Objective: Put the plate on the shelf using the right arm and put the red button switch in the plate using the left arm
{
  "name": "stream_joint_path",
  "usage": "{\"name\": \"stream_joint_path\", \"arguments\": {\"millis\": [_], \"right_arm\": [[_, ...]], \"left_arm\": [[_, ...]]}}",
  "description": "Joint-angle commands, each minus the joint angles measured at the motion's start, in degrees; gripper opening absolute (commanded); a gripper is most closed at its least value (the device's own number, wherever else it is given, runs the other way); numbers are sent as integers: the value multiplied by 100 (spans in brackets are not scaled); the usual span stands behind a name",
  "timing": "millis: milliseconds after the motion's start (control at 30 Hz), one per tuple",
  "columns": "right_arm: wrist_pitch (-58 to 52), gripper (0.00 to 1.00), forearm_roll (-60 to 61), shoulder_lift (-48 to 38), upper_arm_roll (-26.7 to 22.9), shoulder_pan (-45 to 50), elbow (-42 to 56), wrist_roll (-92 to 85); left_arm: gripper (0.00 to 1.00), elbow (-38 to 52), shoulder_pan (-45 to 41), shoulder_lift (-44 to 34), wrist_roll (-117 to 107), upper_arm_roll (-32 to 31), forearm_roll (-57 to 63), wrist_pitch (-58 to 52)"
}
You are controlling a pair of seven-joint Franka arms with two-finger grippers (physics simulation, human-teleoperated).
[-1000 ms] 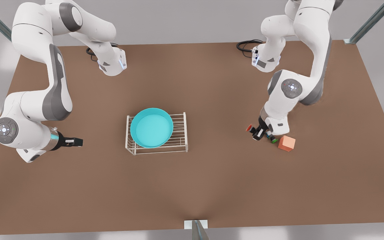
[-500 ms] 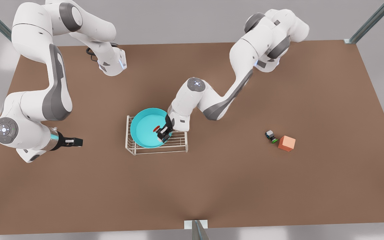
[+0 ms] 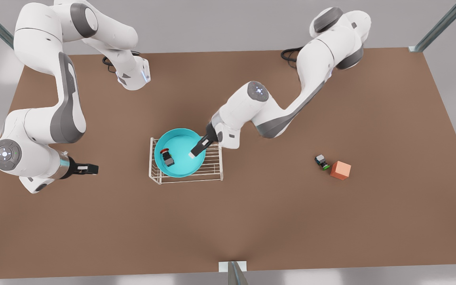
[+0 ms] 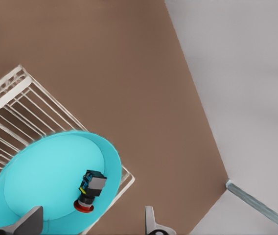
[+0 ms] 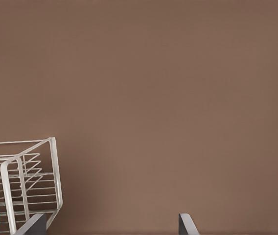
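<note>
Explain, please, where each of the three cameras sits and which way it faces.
Front view: high above the table, looking down; both arms, plate on shelf, red button switch, left gripper, right gripper.
Left wrist view: over the plate, facing down; open fingertips show.
Right wrist view: beside the shelf, facing bare table; open fingertips show.
Shared: shelf and plate.

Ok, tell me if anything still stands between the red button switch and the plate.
Nothing does. The red button switch already lies inside the plate, which sits on the shelf. The left hand hangs open above the plate, apart from the switch. The right hand waits open beside the shelf.
</note>
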Motion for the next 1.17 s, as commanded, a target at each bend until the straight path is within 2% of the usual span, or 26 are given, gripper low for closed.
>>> {"name": "stream_joint_path", "arguments": {"millis": [0,33,100,133,167,200,233,267,300,333,367,467,1133], "right_arm": [[20,100,4,-8,3,0,3,-6],[20,100,4,-8,3,0,11,-6],[20,100,4,-8,3,0,3,-6],[20,100,4,-8,3,0,3,-6],[20,100,4,-8,3,0,3,-6],[20,100,4,-8,3,0,3,-6],[20,100,4,-8,3,0,3,-6],[20,100,4,-8,3,0,3,-6],[20,100,4,-8,3,0,3,-6],[20,100,4,-8,3,0,3,-6],[20,100,4,-8,3,0,3,-6],[28,100,4,-8,3,0,3,-6],[28,100,-5,28,-23,-9,3,2]], "left_arm": [[100,114,723,-225,3619,-240,268,-3772],[100,386,1294,-321,4288,-328,294,-4502],[100,404,2156,-576,4946,-258,784,-5177],[100,413,2288,-559,5562,-100,1234,-5382],[100,325,2639,-716,6095,31,1051,-5093],[100,97,2238,-1374,7721,1748,-482,-4856],[100,-218,1079,-1788,8627,3893,-1891,-4776],[100,-1273,821,-2395,9280,4356,-2202,-4258],[100,-3153,671,-3589,10018,4655,-2237,-2721],[100,-3393,671,-3741,10134,4664,-2237,-2490],[100,-3314,680,-3697,10054,4646,-2211,-2753],[100,-2654,803,-3345,10098,4655,-2176,-2824],[100,-2628,794,-3266,10045,4655,-2220,-2815]]}}
